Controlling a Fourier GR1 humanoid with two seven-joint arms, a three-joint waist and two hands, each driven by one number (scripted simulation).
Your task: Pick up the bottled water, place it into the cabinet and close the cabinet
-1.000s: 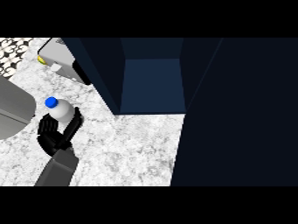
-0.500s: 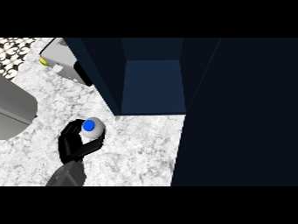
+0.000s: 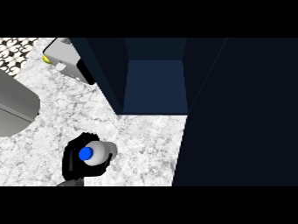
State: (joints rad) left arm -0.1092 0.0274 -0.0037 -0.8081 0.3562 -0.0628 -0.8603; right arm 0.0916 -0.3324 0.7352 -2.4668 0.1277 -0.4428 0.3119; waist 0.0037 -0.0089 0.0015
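The bottled water [image 3: 94, 153] is seen from above, a white body with a blue cap, held over the marble counter [image 3: 138, 144] at the lower left. My left hand [image 3: 72, 159] is shut on it, black fingers curled round its left and lower sides. The dark blue cabinet [image 3: 154, 83] stands open up and to the right of the bottle, its inside shadowed. Its door [image 3: 248, 113] fills the right side of the view as a large dark panel. My right hand does not show.
A grey rounded body [image 3: 6, 109] lies at the left edge of the counter. A white and grey box [image 3: 71, 59] with a small yellow thing [image 3: 46, 58] beside it sits at the back left, against the cabinet's left wall.
My left hand closed round the bottle, lifted it off the counter and carried it right and nearer the view's lower edge. The cap now faces the camera.
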